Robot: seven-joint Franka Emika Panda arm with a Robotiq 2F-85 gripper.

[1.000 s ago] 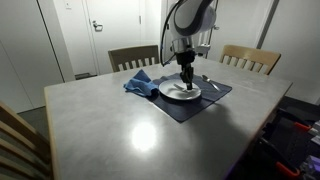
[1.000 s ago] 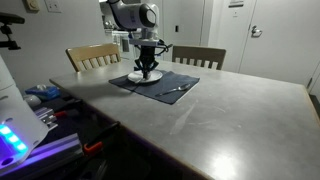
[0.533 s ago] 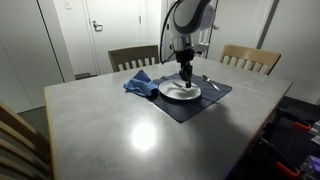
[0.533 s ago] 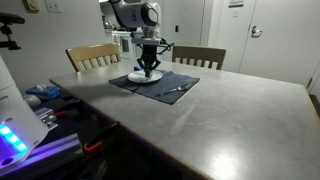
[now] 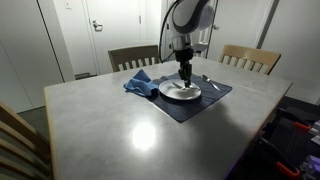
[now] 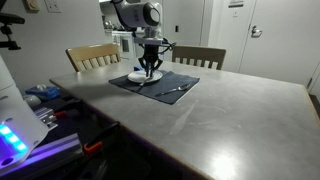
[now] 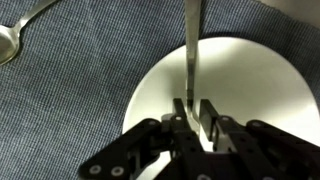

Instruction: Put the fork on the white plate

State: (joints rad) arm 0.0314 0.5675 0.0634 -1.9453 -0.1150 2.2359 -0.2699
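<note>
The white plate (image 7: 260, 90) sits on a dark blue placemat (image 7: 70, 100) in the wrist view. It also shows in both exterior views (image 5: 181, 92) (image 6: 138, 77). The silver fork (image 7: 191, 50) lies across the plate, its handle running past the far rim. My gripper (image 7: 193, 112) hangs just above the plate, fingers straddling the fork's near end. The fingers are slightly apart, with a gap wider than the fork. The gripper also shows over the plate in both exterior views (image 5: 186, 78) (image 6: 150, 72). The fork is just visible there.
A spoon (image 7: 15, 35) lies on the placemat beside the plate (image 6: 172, 90). A crumpled blue cloth (image 5: 140, 83) touches the mat's edge. Two wooden chairs (image 5: 133, 57) (image 5: 250, 58) stand behind the grey table (image 5: 120, 130).
The gripper has risen very slightly above the plate. Nothing else has visibly moved.
</note>
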